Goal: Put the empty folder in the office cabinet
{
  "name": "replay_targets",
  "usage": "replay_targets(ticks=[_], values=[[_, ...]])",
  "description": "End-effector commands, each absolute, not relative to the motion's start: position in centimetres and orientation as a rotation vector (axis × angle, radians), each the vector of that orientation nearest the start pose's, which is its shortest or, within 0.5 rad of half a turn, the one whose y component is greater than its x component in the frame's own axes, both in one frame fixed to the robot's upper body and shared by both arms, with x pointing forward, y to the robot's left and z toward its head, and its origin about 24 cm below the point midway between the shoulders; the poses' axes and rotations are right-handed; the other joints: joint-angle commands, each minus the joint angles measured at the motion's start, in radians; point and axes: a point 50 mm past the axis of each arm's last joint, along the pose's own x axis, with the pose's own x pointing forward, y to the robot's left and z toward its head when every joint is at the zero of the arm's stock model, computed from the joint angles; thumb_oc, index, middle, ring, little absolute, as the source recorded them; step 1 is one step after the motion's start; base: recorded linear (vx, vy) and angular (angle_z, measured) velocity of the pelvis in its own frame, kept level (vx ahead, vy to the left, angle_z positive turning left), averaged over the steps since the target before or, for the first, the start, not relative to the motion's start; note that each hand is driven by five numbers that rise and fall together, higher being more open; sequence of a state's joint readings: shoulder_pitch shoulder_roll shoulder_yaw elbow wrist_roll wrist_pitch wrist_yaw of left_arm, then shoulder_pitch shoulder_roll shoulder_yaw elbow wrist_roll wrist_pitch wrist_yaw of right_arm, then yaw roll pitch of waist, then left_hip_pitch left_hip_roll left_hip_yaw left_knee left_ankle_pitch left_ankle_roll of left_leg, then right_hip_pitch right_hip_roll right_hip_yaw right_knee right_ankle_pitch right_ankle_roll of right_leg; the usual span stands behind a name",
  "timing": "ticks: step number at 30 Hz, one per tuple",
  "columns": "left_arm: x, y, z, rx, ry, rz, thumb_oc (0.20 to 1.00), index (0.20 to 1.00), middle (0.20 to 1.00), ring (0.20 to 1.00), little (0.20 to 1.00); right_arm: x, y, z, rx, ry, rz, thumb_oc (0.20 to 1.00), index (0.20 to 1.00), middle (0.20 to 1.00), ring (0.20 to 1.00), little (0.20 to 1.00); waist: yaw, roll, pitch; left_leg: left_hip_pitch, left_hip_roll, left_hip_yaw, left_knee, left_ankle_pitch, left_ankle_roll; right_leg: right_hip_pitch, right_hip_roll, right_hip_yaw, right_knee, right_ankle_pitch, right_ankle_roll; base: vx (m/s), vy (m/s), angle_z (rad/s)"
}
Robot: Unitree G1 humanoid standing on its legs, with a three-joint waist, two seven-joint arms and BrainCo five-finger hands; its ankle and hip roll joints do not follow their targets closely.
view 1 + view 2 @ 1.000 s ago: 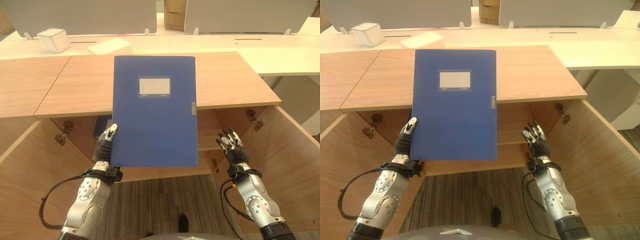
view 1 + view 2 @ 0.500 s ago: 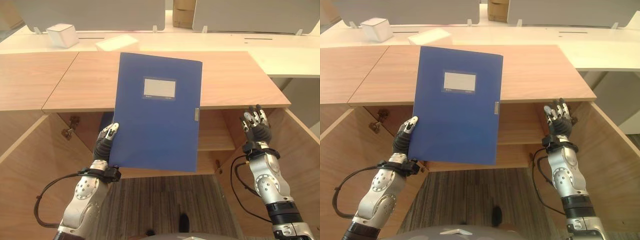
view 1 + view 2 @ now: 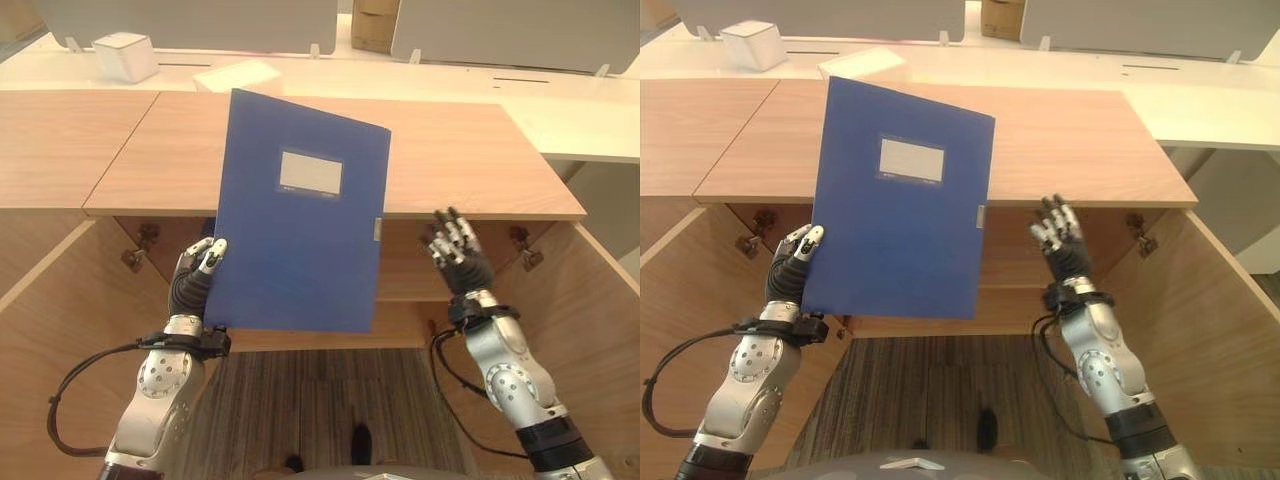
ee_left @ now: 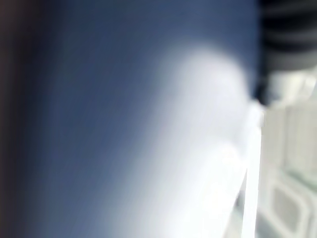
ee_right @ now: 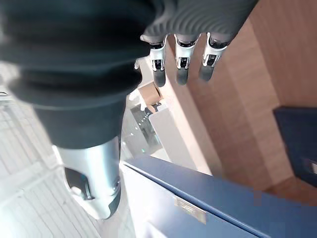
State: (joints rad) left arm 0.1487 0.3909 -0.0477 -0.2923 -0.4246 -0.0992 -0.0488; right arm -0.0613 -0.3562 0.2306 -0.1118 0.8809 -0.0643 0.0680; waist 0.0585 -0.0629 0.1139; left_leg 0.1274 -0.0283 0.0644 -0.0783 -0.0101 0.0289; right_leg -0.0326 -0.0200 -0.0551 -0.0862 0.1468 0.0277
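Left hand (image 3: 195,283) pinches the blue folder (image 3: 295,215) by one lower corner, upright before the open cabinet (image 3: 420,270), right hand (image 3: 455,255) open beside it, so it could easily twist loose.

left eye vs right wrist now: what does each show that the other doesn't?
Left eye view adds: the left hand gripping the blue folder at its left edge, the folder's white label, a white box on the desk behind. Right wrist view adds: a dark blue shape against the wood, unidentifiable. Both: the folder, its clasp, the open right hand, the wooden cabinet.
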Motion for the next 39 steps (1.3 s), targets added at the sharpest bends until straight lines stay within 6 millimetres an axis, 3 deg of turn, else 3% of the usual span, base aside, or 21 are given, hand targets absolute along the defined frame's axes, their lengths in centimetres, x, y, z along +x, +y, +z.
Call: replay_targets(ticks=[1,7,14,24,39], values=[[22.2,19.0,14.2,-0.004,-0.478,-0.21,0.2,0.2,0.2,0.2,0.2,26.3,-14.4,9.4,0.503,-0.15,0.381,1.0,1.0,1.0,1.0,1.0,0.003,-0.024,-0.044,-0.042,-0.001,-0.086,-0.009,-0.045,-0.042,0.133,-0.063,0.057,-0.001,-0.132,0.089,0.0,0.0,0.0],[22.2,18.2,14.0,-0.066,-0.467,-0.239,0.2,0.2,0.2,0.2,0.2,26.6,-13.3,7.6,0.529,-0.057,0.363,1.0,1.0,1.0,1.0,1.0,0.008,-0.021,-0.042,-0.039,-0.001,-0.091,-0.009,-0.046,-0.04,0.138,-0.064,0.054,-0.001,-0.136,0.087,0.0,0.0,0.0],[22.3,17.7,13.7,-0.115,-0.446,-0.269,0.2,0.2,0.2,0.2,0.2,26.7,-12.5,7.4,0.553,-0.042,0.37,1.0,1.0,1.0,1.0,1.0,0.01,-0.02,-0.041,-0.04,-0.002,-0.094,-0.009,-0.045,-0.039,0.139,-0.066,0.053,-0.001,-0.135,0.087,0.0,0.0,0.0],[22.3,17.2,13.6,-0.151,-0.434,-0.31,0.2,0.2,0.2,0.2,0.2,27.4,-11.7,9.4,0.531,-0.114,0.429,1.0,1.0,1.0,1.0,1.0,0.023,-0.022,-0.041,-0.041,-0.004,-0.095,-0.009,-0.045,-0.038,0.137,-0.068,0.051,-0.001,-0.133,0.09,0.0,0.001,0.0],[22.1,16.8,13.7,-0.154,-0.42,-0.385,0.2,0.2,0.2,0.2,0.2,29.0,-12.1,12.6,0.423,-0.205,0.481,1.0,1.0,1.0,1.0,1.0,0.059,-0.039,-0.039,-0.045,-0.008,-0.099,-0.009,-0.044,-0.034,0.132,-0.074,0.042,-0.001,-0.127,0.098,0.0,0.0,0.0]])
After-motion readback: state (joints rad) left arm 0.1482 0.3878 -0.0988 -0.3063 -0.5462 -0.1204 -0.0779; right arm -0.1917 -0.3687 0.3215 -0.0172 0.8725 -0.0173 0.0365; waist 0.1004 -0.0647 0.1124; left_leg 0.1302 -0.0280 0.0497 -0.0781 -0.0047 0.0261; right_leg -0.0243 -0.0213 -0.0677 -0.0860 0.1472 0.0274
